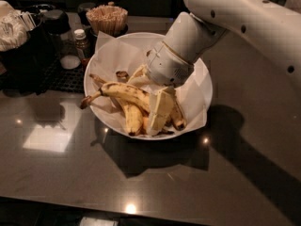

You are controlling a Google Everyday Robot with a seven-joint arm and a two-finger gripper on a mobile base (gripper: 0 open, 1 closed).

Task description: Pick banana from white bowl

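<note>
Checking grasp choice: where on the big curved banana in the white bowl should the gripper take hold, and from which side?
Its thick middle, from above: the banana lies flat atop the other bananas in the white bowl, stem leftward. The gripper is at its right end.

Glossy white arm (244, 18), thick rounded shells, small dark holes dotted along the casing, cylindrical white wrist (176, 51) with a thin tan seam ring, pale cream pincer (160, 113) at its end, down inside the white bowl (205, 86)
</note>
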